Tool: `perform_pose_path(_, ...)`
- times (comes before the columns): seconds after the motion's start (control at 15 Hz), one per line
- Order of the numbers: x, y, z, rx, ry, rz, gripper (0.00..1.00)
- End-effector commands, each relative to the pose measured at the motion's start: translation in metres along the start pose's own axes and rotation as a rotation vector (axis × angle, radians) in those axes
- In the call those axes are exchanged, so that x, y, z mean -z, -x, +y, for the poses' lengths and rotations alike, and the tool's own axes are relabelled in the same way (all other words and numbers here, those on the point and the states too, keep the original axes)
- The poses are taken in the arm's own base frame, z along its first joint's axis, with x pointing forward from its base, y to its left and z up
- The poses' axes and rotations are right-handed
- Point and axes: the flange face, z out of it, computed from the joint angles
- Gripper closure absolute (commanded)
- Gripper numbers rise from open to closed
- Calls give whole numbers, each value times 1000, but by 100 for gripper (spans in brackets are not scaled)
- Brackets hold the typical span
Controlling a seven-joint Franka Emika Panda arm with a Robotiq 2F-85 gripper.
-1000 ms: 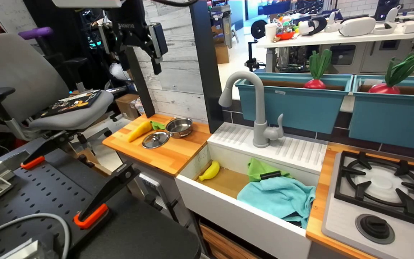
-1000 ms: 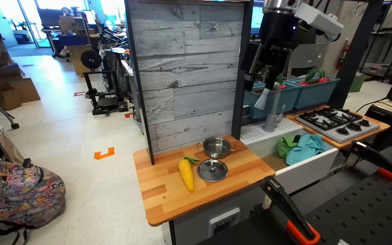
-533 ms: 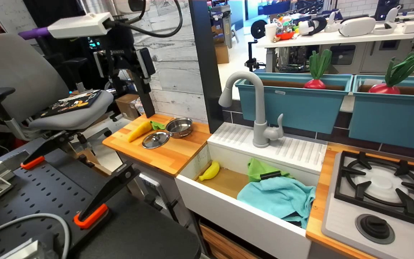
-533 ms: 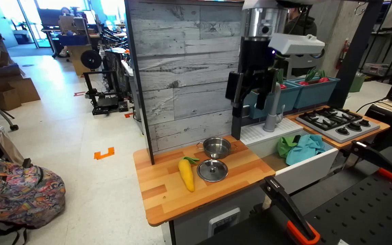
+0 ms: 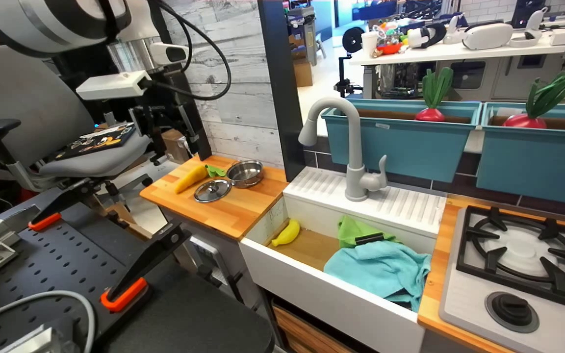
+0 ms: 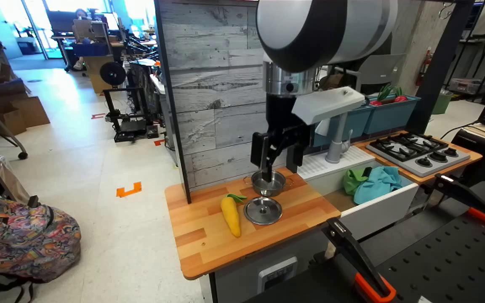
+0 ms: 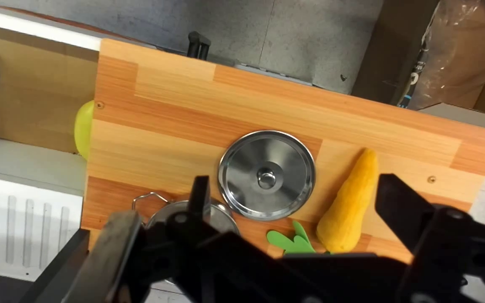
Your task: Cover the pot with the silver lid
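Observation:
The silver lid lies flat, knob up, on the wooden counter; it shows in both exterior views and mid-frame in the wrist view. The uncovered silver pot stands just beside it, toward the wall panel. In the wrist view the pot is partly hidden by a finger. My gripper is open and empty, above the counter. In the wrist view the lid appears between the gripper's fingers, nearer the finger on the pot's side.
A yellow vegetable toy with green leaves lies beside the lid. The wall panel rises behind the pot. The sink beside the counter holds cloths and a yellow banana toy. A grey faucet stands behind it.
My gripper has come down toward the counter, shifting left in both exterior views. It stays open. The lid, pot and yellow toy have not moved.

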Motion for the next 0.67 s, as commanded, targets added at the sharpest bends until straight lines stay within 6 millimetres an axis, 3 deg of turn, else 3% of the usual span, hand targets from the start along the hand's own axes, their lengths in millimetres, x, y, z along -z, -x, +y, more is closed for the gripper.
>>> perform_pose_path(0.0, -26, -16, 3, 5, 25, 72, 0)
perform_pose_path(0.6, -89, -47, 0, 73, -23, 52, 0)
